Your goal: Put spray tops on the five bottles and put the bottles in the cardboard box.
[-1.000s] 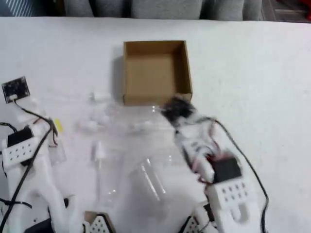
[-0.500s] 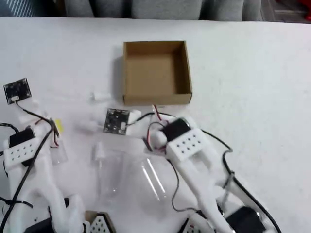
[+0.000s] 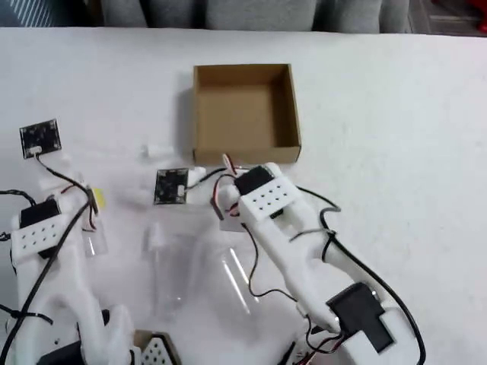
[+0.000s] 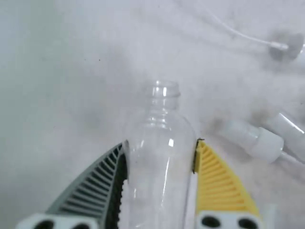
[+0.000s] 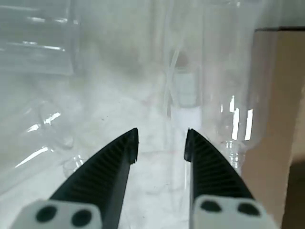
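My left gripper is pinching a bottle by the body, grey finger on one side, yellow on the other, both touching. The neck is bare, no top on it. In the high view it sits at the left of the table, well apart from the box. I can't tell whether it's lifted or resting.

My right gripper is spread, with nothing between the jaws. It hangs low just in front of the box's near wall, pointed at a spray top just past the fingertips, among loose bottles. The other tops lie near the held bottle.

One lying bottle may already carry a top at its neck; I can't tell.

My read: this is the fetch-a-top step for the held bottle. I judge none boxed, so it's early in the task.

Next move:
- Ease right forward until the top's white collar sits between the jaws.
- Close on the collar, not the dip tube.
- Lift it out from among the clear bottles without knocking them.
- Carry it to the held bottle, feed the tube down the open neck, then seat and twist.
- Left has to grip firmly and present the neck toward right.

Risks: clear plastic on a white table makes edges hard to judge, and the tube could snag on the neck rim.
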